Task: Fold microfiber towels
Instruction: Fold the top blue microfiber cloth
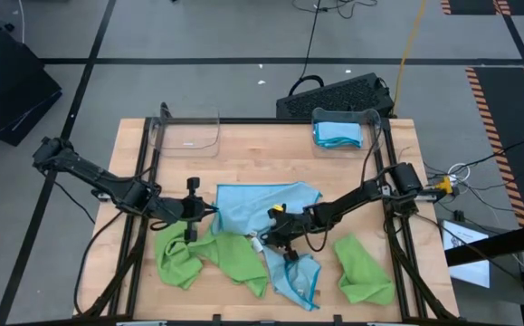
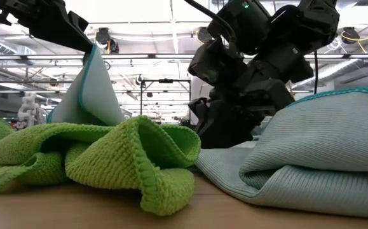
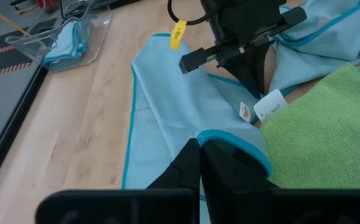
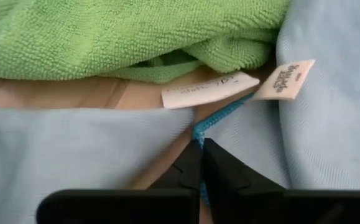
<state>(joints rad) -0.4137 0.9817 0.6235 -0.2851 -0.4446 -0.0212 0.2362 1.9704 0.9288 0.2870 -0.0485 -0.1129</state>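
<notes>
A light blue microfiber towel (image 1: 266, 206) with teal edging lies spread at the table's middle. My left gripper (image 1: 209, 211) is shut on its left corner, which stands lifted (image 2: 91, 89). My right gripper (image 1: 263, 237) is shut low at the towel's near edge, beside two white labels (image 4: 211, 90). A lime green towel (image 1: 212, 258) lies crumpled at the near left, its folds resting on the table. A second blue towel (image 1: 298, 279) lies bunched near the front. Another green towel (image 1: 363, 269) lies at the near right. My left gripper pinches the towel's teal-edged left corner (image 3: 232, 140) between its two fingers, coming from the table's left and slanting down. The corner is held up off the table, and the cloth slopes down from it to the part that lies flat. My right gripper pinches the teal edging (image 4: 212, 121) at the towel's near corner, next to the labels. The fingers slant down from the table's right. The edge sits low at the table; one layer or several, I cannot tell.
A clear plastic bin (image 1: 189, 132) stands at the far left. A second bin (image 1: 338, 132) at the far right holds folded blue towels. Bare wood shows between the bins and along the far half of the table (image 1: 262, 163).
</notes>
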